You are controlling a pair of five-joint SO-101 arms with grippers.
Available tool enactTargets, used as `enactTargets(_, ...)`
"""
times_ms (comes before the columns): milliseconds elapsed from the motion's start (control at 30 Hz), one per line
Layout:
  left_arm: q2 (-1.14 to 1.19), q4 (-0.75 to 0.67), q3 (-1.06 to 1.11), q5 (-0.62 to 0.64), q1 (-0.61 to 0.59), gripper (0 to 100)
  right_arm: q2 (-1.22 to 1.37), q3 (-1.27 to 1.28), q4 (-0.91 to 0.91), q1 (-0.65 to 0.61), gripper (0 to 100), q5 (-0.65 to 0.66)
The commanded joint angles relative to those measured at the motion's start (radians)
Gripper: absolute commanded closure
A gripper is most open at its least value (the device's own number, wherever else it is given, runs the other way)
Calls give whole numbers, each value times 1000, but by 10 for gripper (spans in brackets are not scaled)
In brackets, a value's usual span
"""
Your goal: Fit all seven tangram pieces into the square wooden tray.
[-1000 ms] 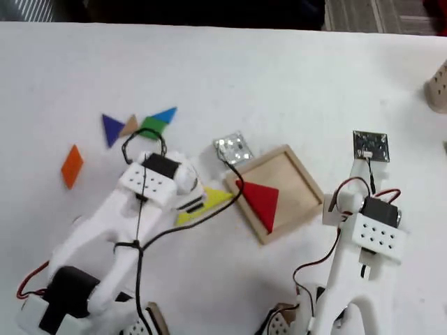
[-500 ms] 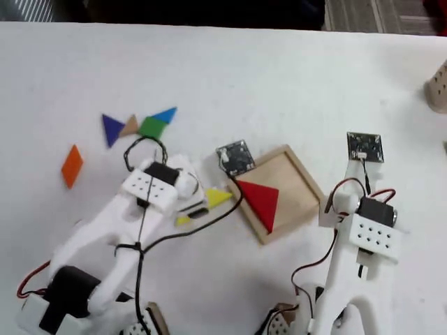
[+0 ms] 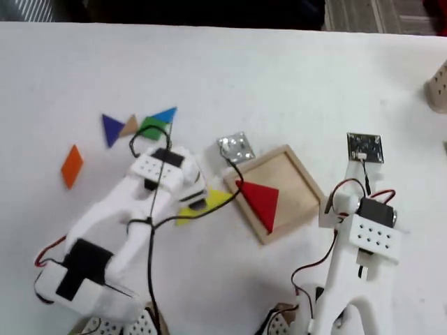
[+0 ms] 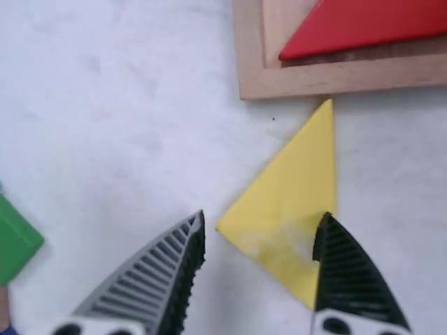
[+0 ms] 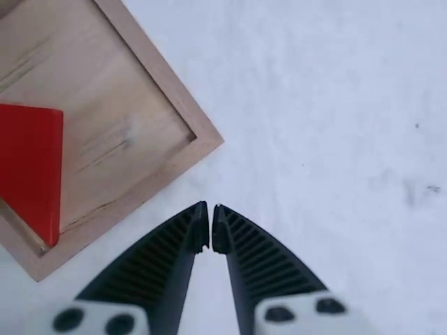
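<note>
Yellow triangle (image 4: pixel 293 188): still just outside tray (image 4: pixel 279 77).
Left gripper (image 4: pixel 262 218): resettled astride it, fingers apart; grasp pending.
Right gripper (image 5: pixel 210 209): fingers together.

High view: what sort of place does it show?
Probably a robotics test bench: the left arm and right arm at a white table, a wooden tray, loose tangram pieces.

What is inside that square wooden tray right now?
One red triangle lies flat inside the tray, along one side. The rest of the floor is bare wood. The patch of floor beneath the triangle is covered, so it cannot be seen.
</note>
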Motion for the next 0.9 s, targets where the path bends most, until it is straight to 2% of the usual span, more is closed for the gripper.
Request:
enactTargets(0,24,32,-68,-11,-4,751,-19,-6,-13,-12,978,3)
enactTargets(167,28,41,-63,-17,-2,751,-19,-6,-13,-12,978,3)
enactTargets(400,24,155,-54,-11,67,751,-19,-6,-13,-12,978,3)
enactTargets(700,28,117,-63,49,68,752,-19,-6,-13,-12,978,3)
enactTargets(867,21,152,-118,46,47,751,-19,-6,-13,-13,978,3)
